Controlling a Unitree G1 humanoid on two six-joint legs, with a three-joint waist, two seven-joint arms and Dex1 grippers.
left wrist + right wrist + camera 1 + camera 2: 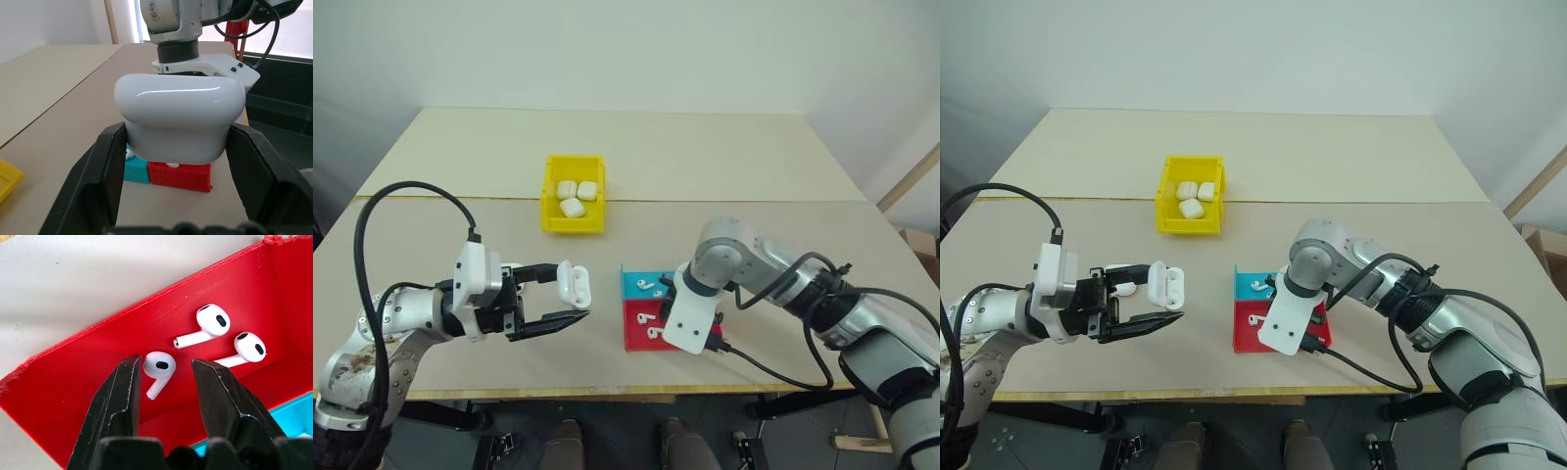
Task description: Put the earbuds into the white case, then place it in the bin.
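1. Your left gripper at lower left of the head view is clamped on the white case, lid open, held above the table.
2. Your right gripper points down into the red tray; its fingers stand narrowly apart around one earbud, not yet pinching it.
3. No earbud looks loaded yet.
4. The yellow bin, upper centre, already holds three other cases; yours is still to go in.

My right wrist plate hides much of the red tray from my head views. The white case blocks part of both trays in my left wrist view, and the yellow bin is cut off at the edge there.
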